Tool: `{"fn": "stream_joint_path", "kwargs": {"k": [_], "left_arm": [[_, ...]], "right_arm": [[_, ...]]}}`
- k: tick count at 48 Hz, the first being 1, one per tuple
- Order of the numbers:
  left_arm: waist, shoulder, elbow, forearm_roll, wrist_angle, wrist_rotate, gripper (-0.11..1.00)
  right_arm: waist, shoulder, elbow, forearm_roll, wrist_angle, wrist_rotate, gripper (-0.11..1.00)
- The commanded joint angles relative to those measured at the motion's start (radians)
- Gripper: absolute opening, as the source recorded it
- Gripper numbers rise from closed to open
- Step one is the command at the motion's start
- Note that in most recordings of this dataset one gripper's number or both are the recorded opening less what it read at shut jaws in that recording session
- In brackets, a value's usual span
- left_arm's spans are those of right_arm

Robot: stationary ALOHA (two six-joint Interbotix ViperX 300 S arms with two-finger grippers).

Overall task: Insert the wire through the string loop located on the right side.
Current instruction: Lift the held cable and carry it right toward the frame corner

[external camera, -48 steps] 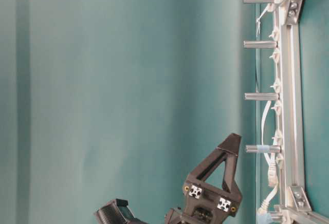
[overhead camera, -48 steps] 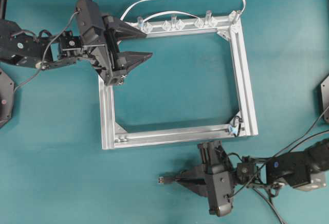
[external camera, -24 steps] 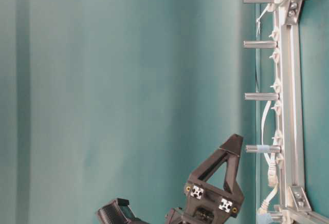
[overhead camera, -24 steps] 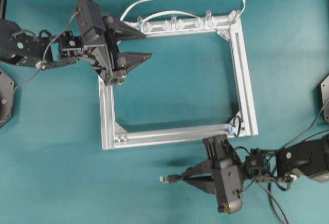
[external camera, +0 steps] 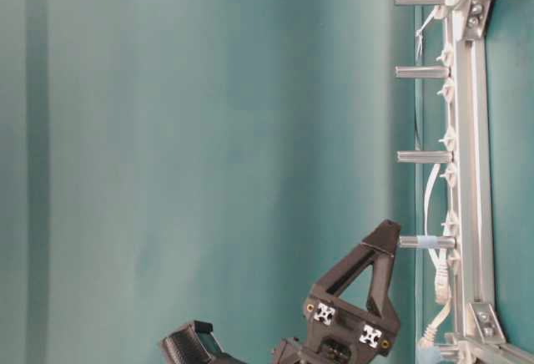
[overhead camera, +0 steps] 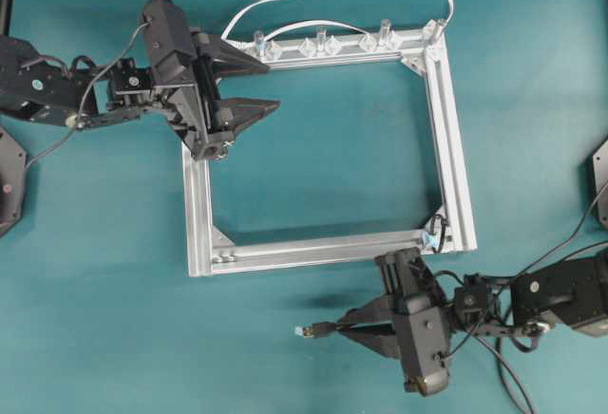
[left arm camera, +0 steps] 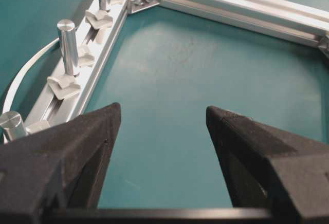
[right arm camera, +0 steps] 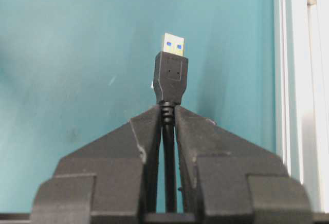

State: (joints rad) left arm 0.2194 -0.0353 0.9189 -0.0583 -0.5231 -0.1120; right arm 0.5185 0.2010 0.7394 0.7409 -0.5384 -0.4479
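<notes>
Looking down on the silver aluminium frame [overhead camera: 446, 129], a big open rectangle on the teal table [overhead camera: 313, 357], with the two arms at opposite corners. The left gripper [overhead camera: 261, 82] hangs over the frame's ten o'clock corner, jaws spread wide with nothing between them, the wrist view showing only bare table in the gap. It is well apart from the action.

Down at five o'clock, the right gripper [overhead camera: 347, 324] sits just outside the frame's near rail, clamped on the wire [overhead camera: 328, 328]. Its wrist view shows it plainly: both fingers [right arm camera: 149, 142] pinch the black cable just behind the strain relief, and the plug [right arm camera: 171, 75] juts straight out past the tips, metal end leading.

Now the relation that matters. The wire's long axis runs toward nine o'clock in the overhead view, roughly parallel to the near rail. The string loop [overhead camera: 435, 231] sits at the frame's lower right corner, a tiny dark ring with a light-blue bit, and from the plug it lies at about two o'clock, behind the fingertips rather than ahead of them.

So the plug points away from its target. The right arm is clearly the nearer one, and my read is it must swing the tip round toward the loop before any threading.
</notes>
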Motion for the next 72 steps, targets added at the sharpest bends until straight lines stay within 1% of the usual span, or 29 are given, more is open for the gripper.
{"fn": "stream_joint_path", "kwargs": {"k": [1, 14, 43, 61, 72], "left_arm": [[-0.005, -0.021, -0.015, 0.000, -0.005, -0.008, 0.73], [-0.011, -0.021, -0.011, 0.000, -0.002, -0.006, 0.73], [-0.032, -0.021, -0.015, 0.000, 0.054, -0.006, 0.73], [-0.034, -0.044, -0.015, 0.000, 0.129, -0.005, 0.73], [-0.032, -0.061, -0.021, 0.000, 0.141, -0.005, 0.73]], "right_arm": [[-0.002, -0.041, 0.000, -0.002, -0.002, 0.000, 0.12], [0.011, -0.094, 0.060, -0.002, 0.000, 0.000, 0.12], [0.048, -0.298, 0.298, 0.000, 0.034, 0.002, 0.12], [0.064, -0.417, 0.420, -0.003, 0.052, 0.000, 0.12], [0.067, -0.509, 0.500, -0.006, 0.064, -0.002, 0.12]]}}
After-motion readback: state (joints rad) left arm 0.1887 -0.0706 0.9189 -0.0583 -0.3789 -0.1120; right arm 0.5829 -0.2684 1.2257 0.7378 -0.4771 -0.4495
